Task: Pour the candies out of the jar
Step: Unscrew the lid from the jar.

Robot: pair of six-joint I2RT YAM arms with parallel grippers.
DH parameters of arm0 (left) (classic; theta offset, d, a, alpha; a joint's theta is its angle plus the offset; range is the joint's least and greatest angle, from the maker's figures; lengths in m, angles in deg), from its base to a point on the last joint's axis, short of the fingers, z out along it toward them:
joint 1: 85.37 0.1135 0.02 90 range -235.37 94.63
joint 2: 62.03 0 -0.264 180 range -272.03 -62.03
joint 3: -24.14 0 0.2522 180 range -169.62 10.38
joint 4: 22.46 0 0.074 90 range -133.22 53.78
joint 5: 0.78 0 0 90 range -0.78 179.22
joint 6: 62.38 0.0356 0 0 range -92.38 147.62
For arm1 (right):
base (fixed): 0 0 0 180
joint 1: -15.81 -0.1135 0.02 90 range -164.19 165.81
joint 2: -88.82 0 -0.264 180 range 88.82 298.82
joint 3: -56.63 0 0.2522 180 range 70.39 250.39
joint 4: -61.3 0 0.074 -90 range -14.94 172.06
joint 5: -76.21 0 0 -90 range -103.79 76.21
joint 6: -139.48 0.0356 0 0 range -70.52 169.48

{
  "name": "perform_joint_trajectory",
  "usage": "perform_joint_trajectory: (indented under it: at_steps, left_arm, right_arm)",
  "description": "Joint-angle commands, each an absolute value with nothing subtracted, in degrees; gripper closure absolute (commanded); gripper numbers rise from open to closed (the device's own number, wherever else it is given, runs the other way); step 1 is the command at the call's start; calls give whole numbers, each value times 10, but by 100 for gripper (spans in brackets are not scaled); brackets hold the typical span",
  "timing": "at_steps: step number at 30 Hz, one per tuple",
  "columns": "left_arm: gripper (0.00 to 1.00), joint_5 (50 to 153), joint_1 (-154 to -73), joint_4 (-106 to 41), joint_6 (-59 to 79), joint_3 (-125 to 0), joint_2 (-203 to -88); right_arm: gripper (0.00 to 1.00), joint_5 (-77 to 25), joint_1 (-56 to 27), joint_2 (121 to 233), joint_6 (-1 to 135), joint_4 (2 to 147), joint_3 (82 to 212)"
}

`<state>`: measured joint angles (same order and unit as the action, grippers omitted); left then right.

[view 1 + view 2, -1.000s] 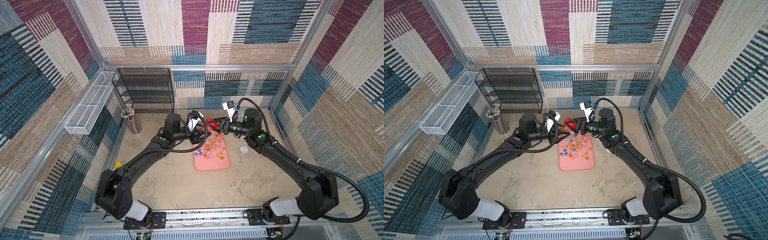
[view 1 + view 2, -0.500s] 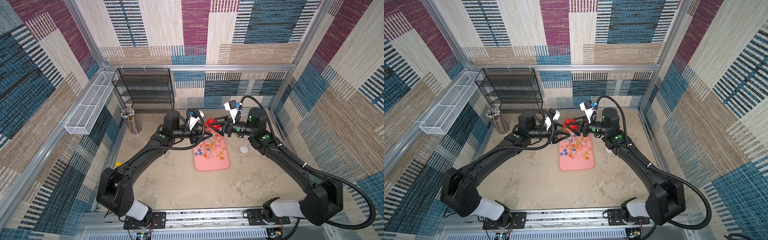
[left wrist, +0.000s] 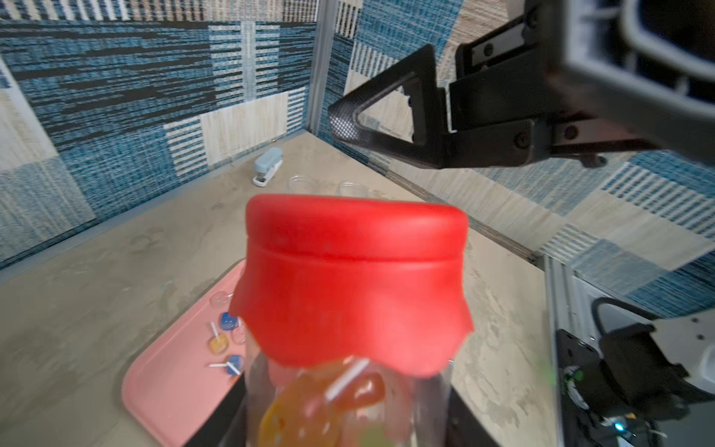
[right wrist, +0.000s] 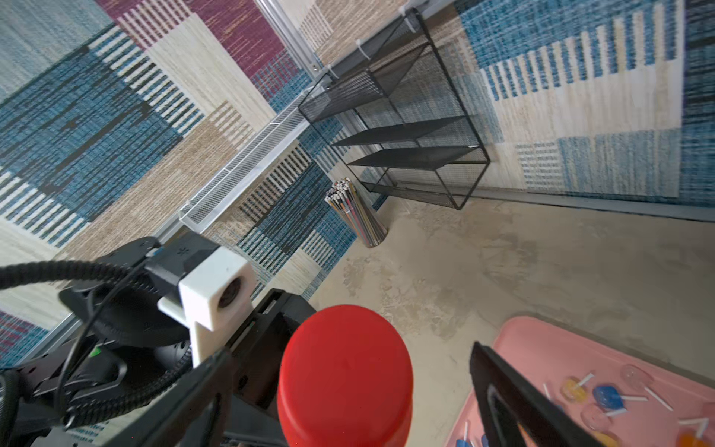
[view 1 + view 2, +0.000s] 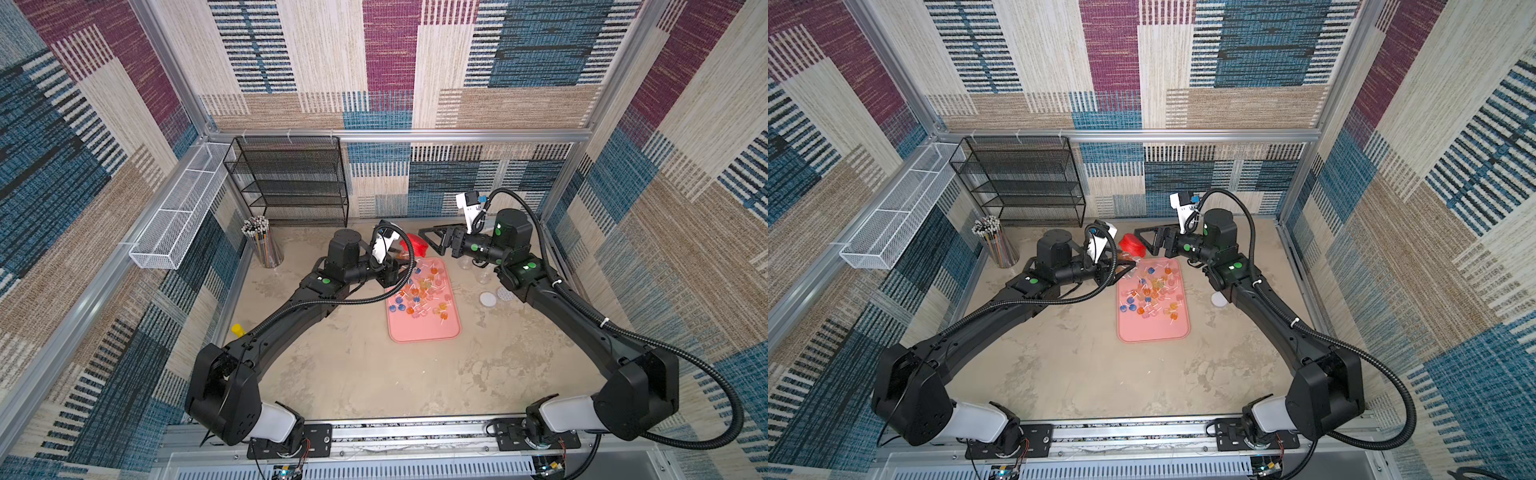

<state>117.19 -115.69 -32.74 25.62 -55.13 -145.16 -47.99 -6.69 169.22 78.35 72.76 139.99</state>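
The left gripper (image 5: 1122,266) is clamped around a clear jar (image 3: 421,398) above the far end of a pink tray (image 5: 424,332), likely steadying it for uncapping. The jar's long axis runs straight out from that gripper. Its red lid (image 3: 356,278) points at the right gripper (image 5: 428,243), whose jaws stand wide apart either side of the lid, not touching. Some candies (image 3: 309,410) sit inside the jar; many lie on the tray.
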Motion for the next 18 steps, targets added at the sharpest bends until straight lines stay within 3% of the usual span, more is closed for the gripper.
perform_joint_trajectory:
  at_steps: [1, 12, 18]
  left_arm:
    - [100, 1077, -1168, -331, 287, -552, -1451]
    - [100, 972, -1213, -347, 333, -559, -1457]
    - [100, 951, -1224, -344, 342, -558, -1456]
  right_arm:
    - [3, -431, -84, 1698, 792, 737, 1406]
    - [9, -370, -126, 1744, 795, 765, 1428]
    - [23, -373, -134, 1755, 802, 763, 1432]
